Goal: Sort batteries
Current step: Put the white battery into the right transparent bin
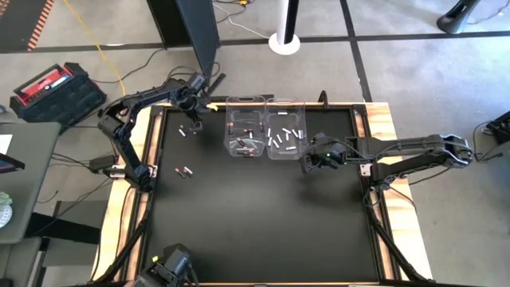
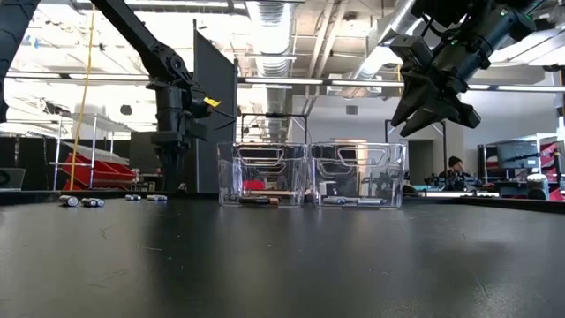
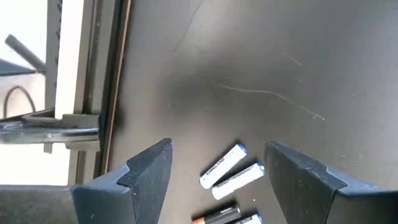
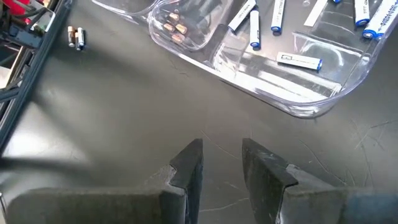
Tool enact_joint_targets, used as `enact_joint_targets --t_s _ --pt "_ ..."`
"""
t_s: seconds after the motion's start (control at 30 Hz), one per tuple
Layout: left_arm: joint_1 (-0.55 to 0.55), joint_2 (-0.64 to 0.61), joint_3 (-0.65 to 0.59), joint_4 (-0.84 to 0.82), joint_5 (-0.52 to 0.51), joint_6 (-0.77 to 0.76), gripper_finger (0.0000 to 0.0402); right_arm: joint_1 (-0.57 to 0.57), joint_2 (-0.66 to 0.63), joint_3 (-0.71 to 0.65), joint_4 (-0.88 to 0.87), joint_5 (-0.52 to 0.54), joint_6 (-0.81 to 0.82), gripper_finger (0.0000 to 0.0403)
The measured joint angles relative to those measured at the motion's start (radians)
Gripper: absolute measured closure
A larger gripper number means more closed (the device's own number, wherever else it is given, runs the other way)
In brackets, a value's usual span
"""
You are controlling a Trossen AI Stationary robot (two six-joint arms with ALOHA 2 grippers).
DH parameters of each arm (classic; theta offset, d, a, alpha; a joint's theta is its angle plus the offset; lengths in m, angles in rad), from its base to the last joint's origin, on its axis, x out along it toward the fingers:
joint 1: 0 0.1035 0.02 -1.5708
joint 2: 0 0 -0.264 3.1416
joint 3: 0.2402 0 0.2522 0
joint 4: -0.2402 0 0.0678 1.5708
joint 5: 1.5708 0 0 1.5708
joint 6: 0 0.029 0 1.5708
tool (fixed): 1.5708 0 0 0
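Several batteries lie loose on the black table. A small group of white ones (image 3: 231, 171) and a dark one with a copper end (image 3: 214, 216) lies near the far left (image 1: 190, 130). My left gripper (image 3: 217, 148) hangs open just above this group, pointing down, a finger on either side and touching nothing (image 1: 194, 118). Another pair of batteries (image 1: 185, 171) lies nearer. Dark batteries (image 4: 175, 25) lie in the left clear bin (image 1: 245, 131), white ones (image 4: 298, 60) in the right bin (image 1: 287, 131). My right gripper (image 4: 222, 162) hovers open and empty just right of the bins (image 1: 307, 163).
The two clear bins stand side by side at the table's far middle (image 2: 309, 172). The table's wooden rim (image 1: 143, 143) runs close beside the left gripper. In the right wrist view the loose pair (image 4: 76, 37) shows to the left of the bins. The near half of the table is bare black surface.
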Motion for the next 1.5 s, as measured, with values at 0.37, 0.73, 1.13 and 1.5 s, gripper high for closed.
enact_joint_targets --t_s 0.37,0.73,1.13,1.5 --pt "0.000 0.001 -0.071 0.045 0.007 0.035 0.0155 0.000 0.000 0.000 0.001 0.000 -0.001 0.0276" --pt "0.002 0.000 -0.087 0.092 -0.027 -0.015 0.0155 0.000 0.000 0.000 0.001 0.000 -0.009 0.0276" --pt "0.019 0.000 -0.146 0.105 -0.109 -0.091 0.0155 0.000 0.000 0.000 0.001 0.000 -0.018 0.0276" --pt "0.029 -0.003 -0.199 0.140 -0.088 -0.113 0.0155 0.000 0.000 0.000 0.002 0.000 -0.020 0.0276"
